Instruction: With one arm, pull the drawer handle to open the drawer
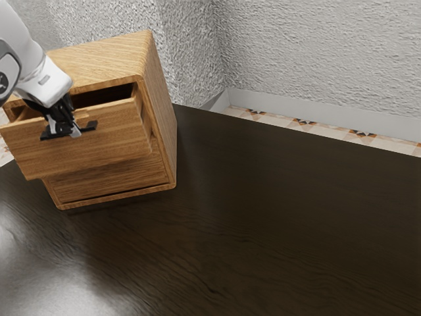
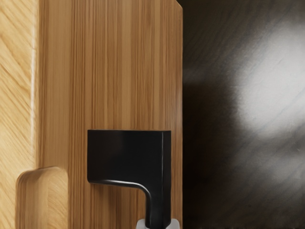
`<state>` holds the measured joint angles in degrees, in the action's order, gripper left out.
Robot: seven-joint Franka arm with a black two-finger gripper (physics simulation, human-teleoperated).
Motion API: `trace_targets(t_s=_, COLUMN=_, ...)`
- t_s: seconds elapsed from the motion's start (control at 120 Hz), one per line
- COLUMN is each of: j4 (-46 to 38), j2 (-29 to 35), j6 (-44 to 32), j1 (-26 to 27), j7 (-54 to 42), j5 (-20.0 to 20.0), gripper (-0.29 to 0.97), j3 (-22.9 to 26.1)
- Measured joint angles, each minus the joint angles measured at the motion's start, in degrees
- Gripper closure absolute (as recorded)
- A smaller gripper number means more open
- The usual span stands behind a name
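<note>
A small wooden cabinet (image 1: 122, 56) stands on the dark table at the exterior view's left. Its upper drawer (image 1: 99, 141) is pulled partway out, with a dark gap showing behind its front. The lower drawer (image 1: 108, 178) sits flush in the body. My gripper (image 1: 64, 124) reaches down from the upper left and is shut on the black drawer handle (image 1: 89, 124). In the wrist view the black handle (image 2: 128, 162) juts from the drawer front (image 2: 109, 71), with a pale fingertip pad (image 2: 157, 224) against its end.
The dark wooden table (image 1: 263, 224) stretches wide toward the exterior view's right and front. Rough grey walls (image 1: 316, 46) close the back, with a strip of patterned floor tiles (image 1: 309, 125) beyond the table's far edge.
</note>
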<state>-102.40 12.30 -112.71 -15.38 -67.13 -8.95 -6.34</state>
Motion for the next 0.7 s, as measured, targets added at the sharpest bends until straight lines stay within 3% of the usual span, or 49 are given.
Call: trace_targets(t_s=0.7, j4=-15.0, j2=16.3, j6=1.2, j1=-0.1, j7=1.8, j5=0.0, gripper=0.77, j3=3.3)
